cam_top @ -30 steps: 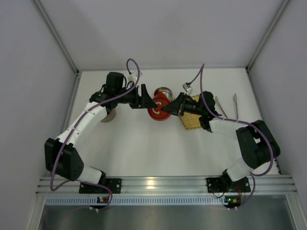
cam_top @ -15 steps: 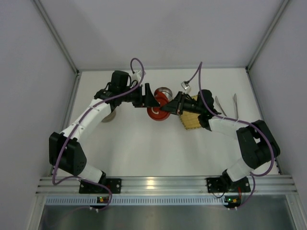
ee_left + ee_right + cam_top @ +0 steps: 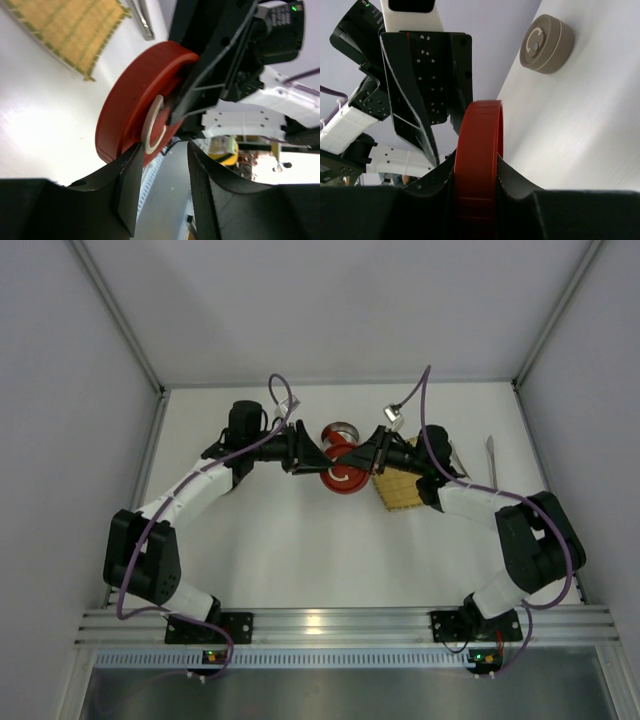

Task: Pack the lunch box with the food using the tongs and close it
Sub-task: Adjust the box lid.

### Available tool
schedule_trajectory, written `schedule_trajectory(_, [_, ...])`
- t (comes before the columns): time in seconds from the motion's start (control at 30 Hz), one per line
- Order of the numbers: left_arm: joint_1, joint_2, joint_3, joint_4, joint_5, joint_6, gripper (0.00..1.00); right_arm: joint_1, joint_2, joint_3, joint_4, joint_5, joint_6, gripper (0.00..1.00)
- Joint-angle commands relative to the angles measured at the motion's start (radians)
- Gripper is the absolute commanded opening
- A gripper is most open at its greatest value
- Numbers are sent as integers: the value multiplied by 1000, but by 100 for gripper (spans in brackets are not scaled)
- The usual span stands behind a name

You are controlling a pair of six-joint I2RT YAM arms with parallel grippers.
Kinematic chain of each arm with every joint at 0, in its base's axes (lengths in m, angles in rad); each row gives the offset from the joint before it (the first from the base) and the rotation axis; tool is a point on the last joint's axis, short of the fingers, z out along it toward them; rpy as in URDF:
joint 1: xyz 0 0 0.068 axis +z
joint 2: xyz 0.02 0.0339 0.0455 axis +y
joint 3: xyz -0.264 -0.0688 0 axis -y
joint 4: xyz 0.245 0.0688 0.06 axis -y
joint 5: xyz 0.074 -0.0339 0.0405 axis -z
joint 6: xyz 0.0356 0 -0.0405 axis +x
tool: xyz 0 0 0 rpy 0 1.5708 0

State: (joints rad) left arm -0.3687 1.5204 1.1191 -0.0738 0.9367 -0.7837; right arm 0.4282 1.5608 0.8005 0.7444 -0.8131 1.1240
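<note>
Both arms fold inward, wrists almost nose to nose. The right gripper [image 3: 357, 464] has its fingers [image 3: 432, 187] pinched tight on the red lid [image 3: 477, 145]. The left gripper [image 3: 312, 462] faces it, fingers [image 3: 127, 192] apart.

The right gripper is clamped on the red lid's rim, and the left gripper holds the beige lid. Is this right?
Only partly. The right gripper does clamp the red lid by its rim, but the beige lid lies free on the table; the right wrist view shows it.

C-shaped mark on the red lid [image 3: 343, 477] (white) and the beige lid [image 3: 546, 44].
</note>
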Motion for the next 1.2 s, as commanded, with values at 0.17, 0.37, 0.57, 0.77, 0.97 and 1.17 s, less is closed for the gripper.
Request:
schedule_trajectory(0.17, [-45,-68,-34,574,200,-347,42,35,-27,12,46,-41,-44,0])
schedule_trajectory(0.37, [-45,-65,-30,531,189,-329,42,35,-21,14,58,-41,-32,0])
schedule_trajectory(0.57, [-44,-75,73,114,50,-8,41,32,-18,14,102,-40,9,0])
schedule_trajectory(0.77, [-45,-66,100,-11,-18,57,40,34,-5,20,171,-35,65,0])
schedule_trajectory(0.97, [-45,-51,110,-21,-38,51,40,34,-8,26,185,-31,79,0])
schedule_trajectory(1.17, [-44,-22,111,49,-4,-14,38,38,-4,28,208,-26,89,0])
